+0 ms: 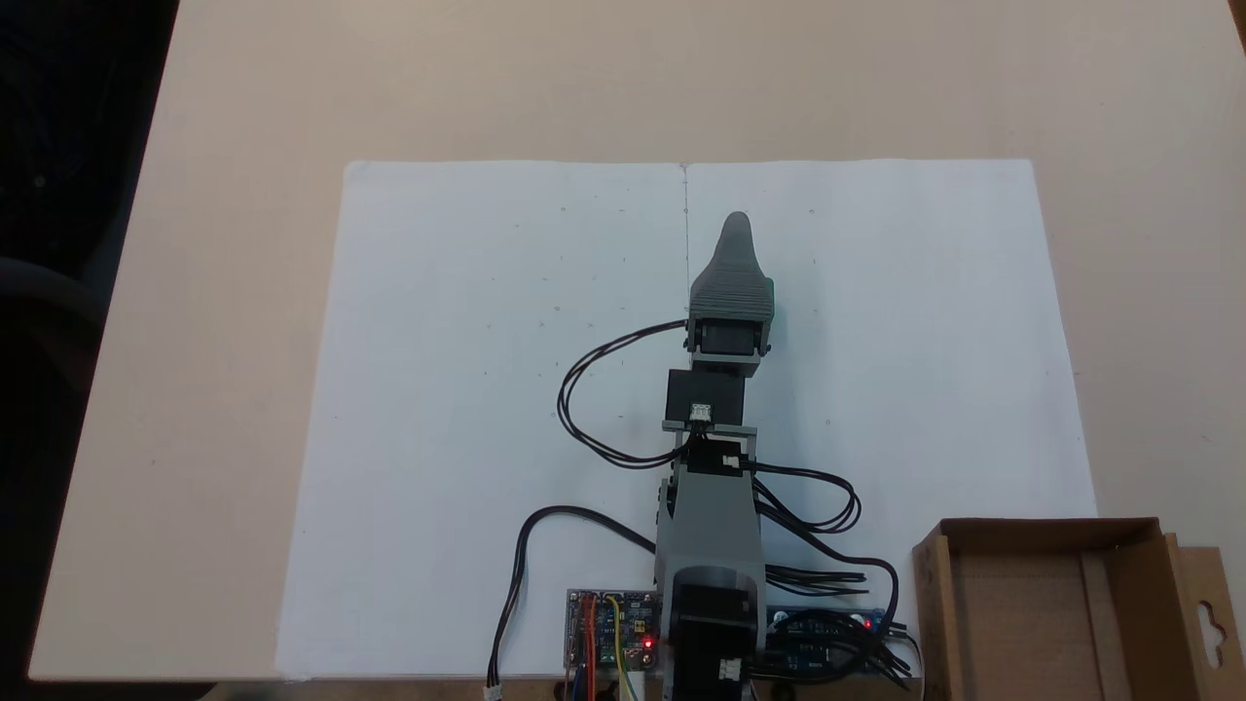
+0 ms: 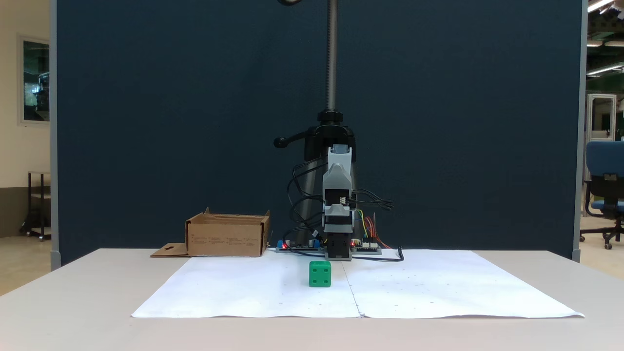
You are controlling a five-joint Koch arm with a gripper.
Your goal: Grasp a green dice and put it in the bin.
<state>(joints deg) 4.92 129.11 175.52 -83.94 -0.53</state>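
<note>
The green dice (image 2: 320, 273) sits untouched mid-tabletop on the white paper (image 2: 243, 287), well apart from the corner bin (image 1: 1061, 604); the fingers (image 1: 737, 226) overlap from above, so I cannot tell their spread.

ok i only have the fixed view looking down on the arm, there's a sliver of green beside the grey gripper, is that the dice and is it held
observer: Yes, that is the small green dice, a cube with dark pips. Seen from the front, it rests on the white paper sheet, not held.
operator: is the gripper touching it
observer: No. The grey gripper hangs above the dice, and nothing touches the cube.
operator: how tall is the bin
observer: The brown cardboard bin has walls taller than the dice, so the dice would need lifting over them.
</note>
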